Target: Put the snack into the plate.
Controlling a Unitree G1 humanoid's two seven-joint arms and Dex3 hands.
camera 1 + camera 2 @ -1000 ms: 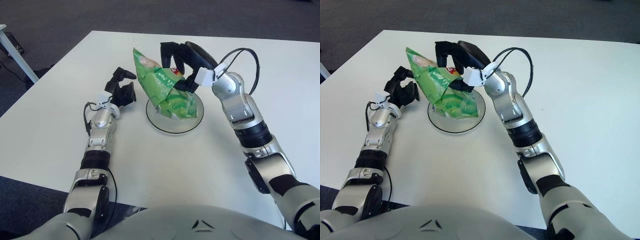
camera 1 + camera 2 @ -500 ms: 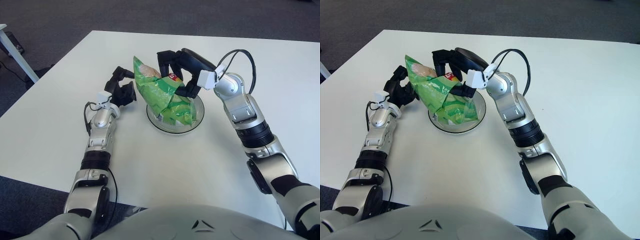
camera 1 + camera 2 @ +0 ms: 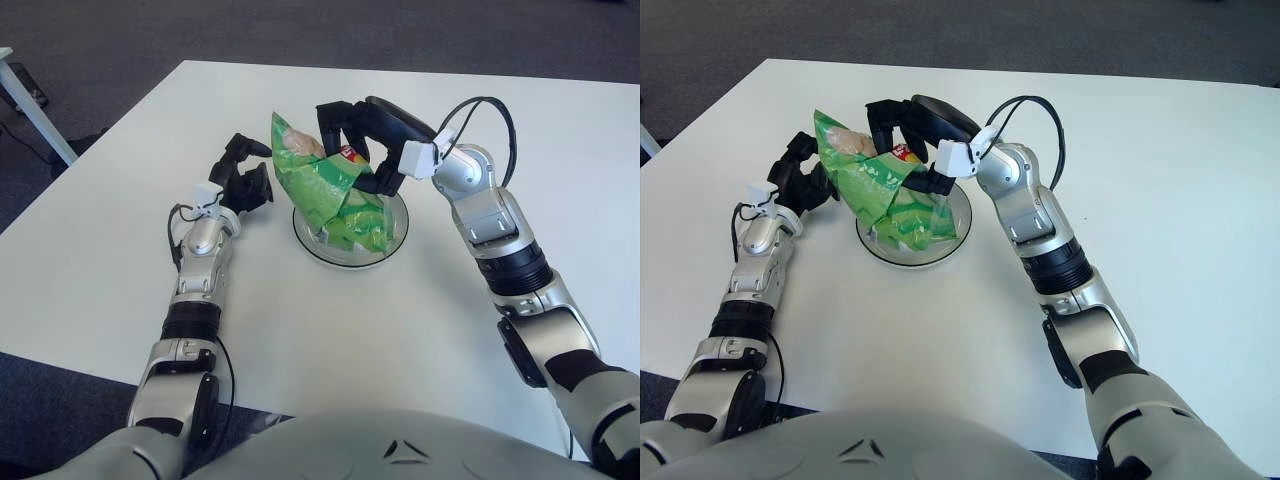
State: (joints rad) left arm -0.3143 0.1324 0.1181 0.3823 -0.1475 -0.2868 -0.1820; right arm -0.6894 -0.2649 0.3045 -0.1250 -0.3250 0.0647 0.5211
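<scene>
The right hand [image 3: 350, 135] is clamped on the upper part of the green snack bag [image 3: 335, 195], its dark fingers [image 3: 328, 118] curled over the crumpled top while the thumb side presses in from the right. The bag stands tilted inside the white plate [image 3: 395, 235], which sits toward the far middle of the desk [image 3: 120, 270]; the bag's lower end is down in the plate's bowl and its top corner leans out over the rim toward the desk's left edge.

Compared with a second ago, the bag has sunk and folded: then its top stood taller and straighter and its bottom seemed only to brush the plate, now the body is buckled and settled into the dish. Over the last half second almost nothing has shifted, so the lowering appears to be finished.

The left hand [image 3: 243, 180] shows just left of the bag, near the plate's left rim, fingers curled and holding nothing; whether it touches the foil cannot be told.

In my judgement the task is nearly done: the snack is in the plate but not yet let go. What remains is for the right hand to loosen and lift away. The risk is that the leaning bag tips over the left rim once support is gone
</scene>
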